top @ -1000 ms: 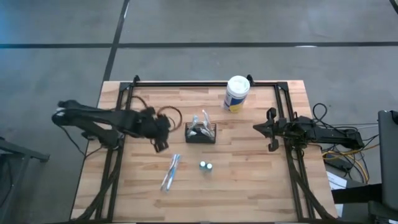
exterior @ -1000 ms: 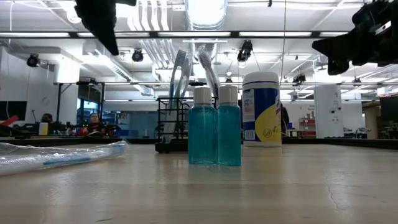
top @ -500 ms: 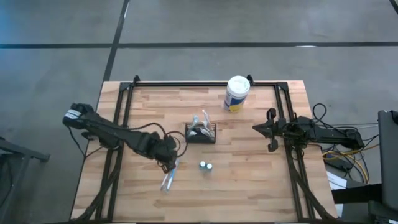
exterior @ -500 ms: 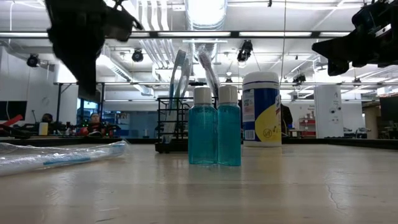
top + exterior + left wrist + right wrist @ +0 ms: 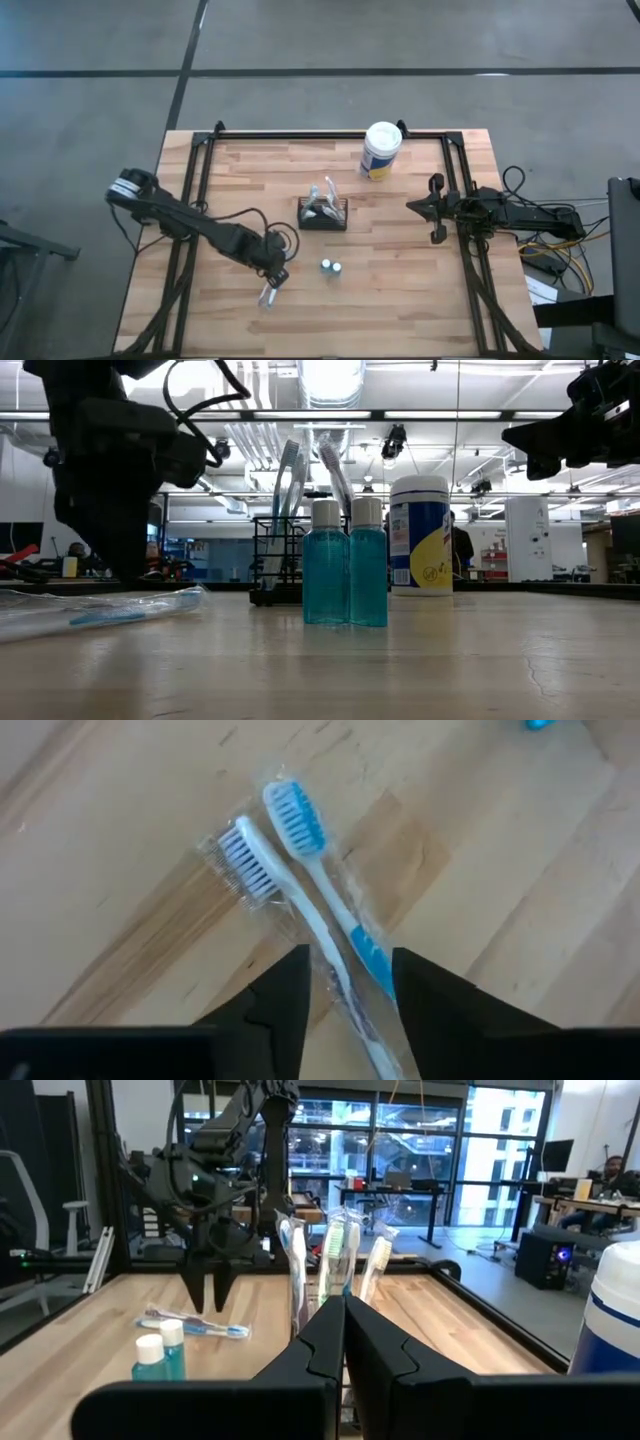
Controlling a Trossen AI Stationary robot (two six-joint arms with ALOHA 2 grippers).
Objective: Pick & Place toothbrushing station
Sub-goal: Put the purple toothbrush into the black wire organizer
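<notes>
The toothbrushing station (image 5: 322,213), a small black mesh caddy, stands mid-table on its base with wrapped toothbrushes upright in it (image 5: 325,1265). A clear pack of two toothbrushes (image 5: 300,870), one white-headed and one blue-headed, lies flat on the wood toward the near left (image 5: 266,294). My left gripper (image 5: 350,965) is open and points down over the pack's handle end, one finger on each side (image 5: 214,1305). A small gap to the pack shows in the right wrist view. My right gripper (image 5: 433,210) is shut and hovers at the table's right side, pointing at the caddy.
Two small blue bottles (image 5: 331,267) with white caps stand just right of the pack. A white canister (image 5: 381,150) with a yellow-blue label stands at the far edge. Black frame rails (image 5: 190,200) run along the left, right and far sides.
My left gripper has swung from beside the caddy toward the table's near edge and come down over the toothbrush pack. The pack, the caddy and my right arm have stayed where they were.
</notes>
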